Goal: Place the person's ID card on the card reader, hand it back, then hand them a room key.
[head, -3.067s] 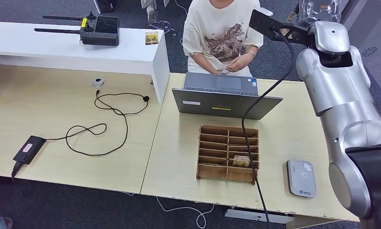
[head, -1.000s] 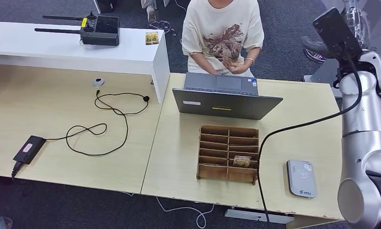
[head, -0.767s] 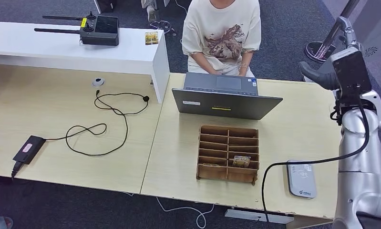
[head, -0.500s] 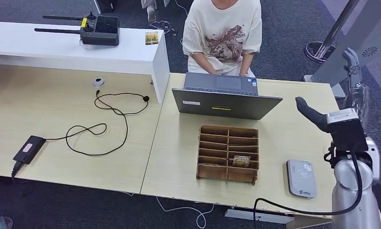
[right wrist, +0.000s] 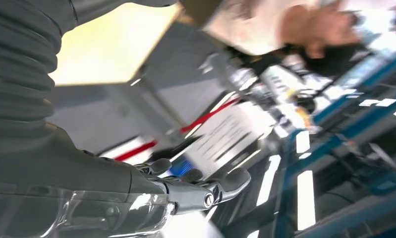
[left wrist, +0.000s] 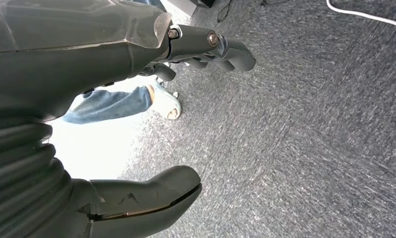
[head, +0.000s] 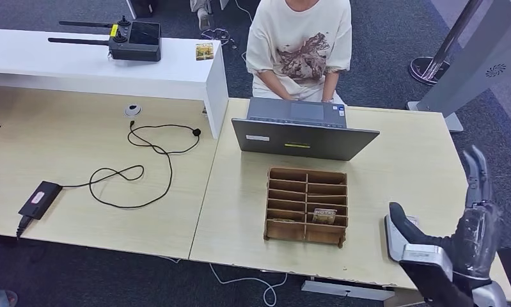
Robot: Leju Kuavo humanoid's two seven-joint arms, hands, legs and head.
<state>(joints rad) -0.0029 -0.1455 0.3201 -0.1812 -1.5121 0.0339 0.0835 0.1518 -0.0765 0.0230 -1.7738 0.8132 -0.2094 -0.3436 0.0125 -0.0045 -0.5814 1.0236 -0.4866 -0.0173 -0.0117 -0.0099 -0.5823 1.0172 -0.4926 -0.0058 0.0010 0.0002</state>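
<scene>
the right hand (head: 471, 220) is hanging open and empty, its thumb lying over the flat grey card reader (head: 392, 230) on the pale wooden surface (head: 393, 166).

- No words, brands or numbers can be read.
- The laptop (head: 304, 137) carries a white sticker and a yellow one, both too small to read.
- The shirt (head: 302, 45) print shows no legible words.

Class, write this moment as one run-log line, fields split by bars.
right hand: empty, fingers apart, above card reader | left hand: empty, over floor | key box: untouched | person: seated behind laptop
</scene>
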